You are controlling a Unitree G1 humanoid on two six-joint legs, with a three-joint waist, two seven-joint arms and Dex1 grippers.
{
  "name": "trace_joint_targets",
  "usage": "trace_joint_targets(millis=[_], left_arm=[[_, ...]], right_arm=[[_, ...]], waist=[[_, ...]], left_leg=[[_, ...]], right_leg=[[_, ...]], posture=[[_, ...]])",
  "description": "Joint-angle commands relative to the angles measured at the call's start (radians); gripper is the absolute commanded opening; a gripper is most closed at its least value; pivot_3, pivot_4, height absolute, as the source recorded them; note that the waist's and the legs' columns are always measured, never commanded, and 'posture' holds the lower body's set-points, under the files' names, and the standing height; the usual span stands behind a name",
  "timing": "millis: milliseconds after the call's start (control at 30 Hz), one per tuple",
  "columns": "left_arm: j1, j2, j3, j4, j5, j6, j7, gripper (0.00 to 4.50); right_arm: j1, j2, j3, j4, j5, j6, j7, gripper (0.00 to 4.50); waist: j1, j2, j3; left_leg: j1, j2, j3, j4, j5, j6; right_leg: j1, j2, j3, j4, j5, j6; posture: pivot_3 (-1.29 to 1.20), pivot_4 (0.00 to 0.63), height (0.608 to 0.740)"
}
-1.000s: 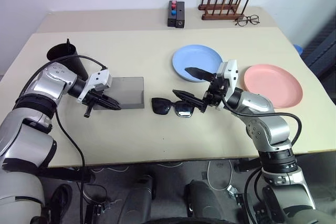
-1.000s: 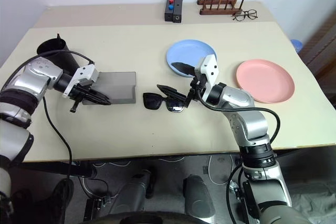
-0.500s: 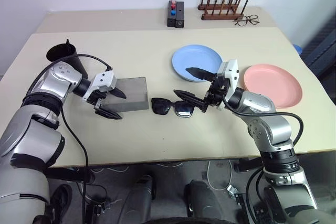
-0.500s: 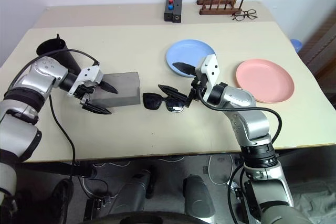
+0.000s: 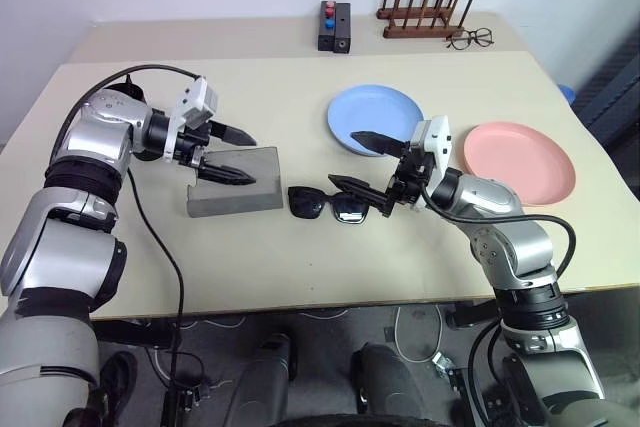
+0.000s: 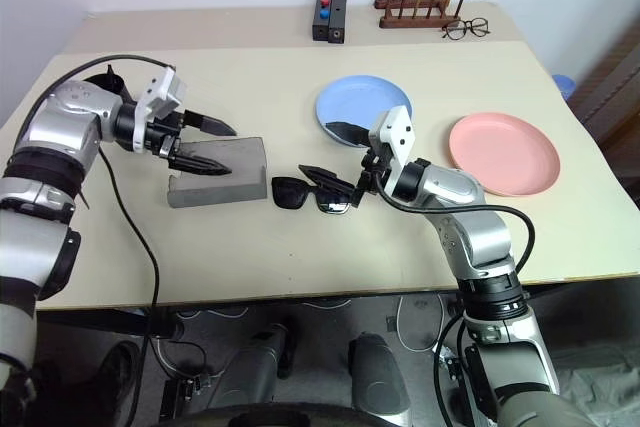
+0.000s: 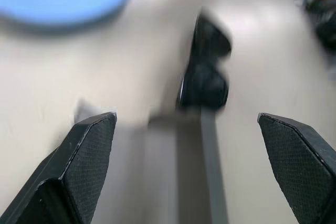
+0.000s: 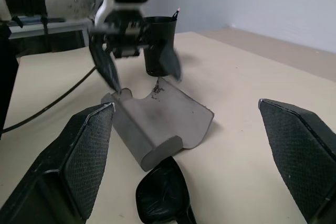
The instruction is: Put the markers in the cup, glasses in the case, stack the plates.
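Head views: on the table [image 5: 300,277] my left gripper [image 5: 232,154] hangs spread over the grey case [image 5: 237,185] toward the left edge, my right gripper [image 5: 362,160] gapes beside the glasses [image 5: 331,204] lying mid-table, uncased, while the blue plate [image 5: 376,115] and the pink plate [image 5: 520,162] lie apart, unstacked, toward the right edge. Left wrist view: my fingers [image 7: 86,156] stand wide over the case, glasses [image 7: 205,72] beyond its edge. Right wrist view: my fingers [image 8: 89,156] stand wide; a marker [image 8: 175,13] stands in the cup [image 8: 159,45] behind the case, so I judge only the markers step done.

Case [image 6: 218,174] – matt grey felt; sunglasses [image 6: 313,194] – glossy black plastic.
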Motion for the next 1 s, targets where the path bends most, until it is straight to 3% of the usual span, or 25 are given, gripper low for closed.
trace_joint_targets(millis=[33,400,767,867,1000], left_arm=[[-0.036,-0.077,0.053,-0.006,0.039,-0.012,0.002,4.48],[-0.054,-0.364,0.034,0.143,0.322,-0.176,0.093,4.48],[-0.064,-0.427,0.025,0.247,0.498,-0.263,0.128,4.48],[-0.058,-0.445,0.033,0.254,0.520,-0.259,0.126,3.75],[-0.053,-0.459,0.050,0.258,0.530,-0.254,0.125,1.80]], right_arm=[[-0.023,-0.019,-0.020,0.026,-0.017,-0.040,0.017,4.50],[0.051,-0.165,-0.104,0.038,0.000,-0.040,0.097,4.50],[0.112,-0.154,-0.126,-0.030,-0.005,-0.037,0.027,4.50],[0.112,-0.153,-0.125,-0.029,-0.008,-0.040,0.020,4.50],[0.106,-0.150,-0.117,-0.023,-0.016,-0.048,0.011,4.50]], waist=[[0.005,0.000,0.000],[0.002,0.000,0.000],[0.002,0.000,0.000],[0.004,0.000,0.000],[0.004,0.000,0.000]], left_leg=[[0.000,0.000,0.000,0.000,0.000,0.000],[0.000,0.000,0.001,0.001,0.000,0.001],[0.000,0.000,0.001,0.001,0.000,0.001],[0.000,-0.001,0.001,0.002,0.000,0.001],[0.000,-0.001,0.001,0.002,0.000,0.001]], right_leg=[[0.001,0.000,0.000,0.000,0.000,0.000],[0.001,0.000,-0.001,0.000,0.000,0.001],[0.001,0.000,0.000,0.001,0.000,0.001],[0.001,-0.001,-0.001,0.001,0.000,0.001],[0.001,-0.001,-0.001,0.001,0.000,0.001]], posture=[[0.00,0.150,0.737],[0.00,0.150,0.737],[0.00,0.150,0.737],[0.00,0.150,0.737],[0.00,0.150,0.737]])
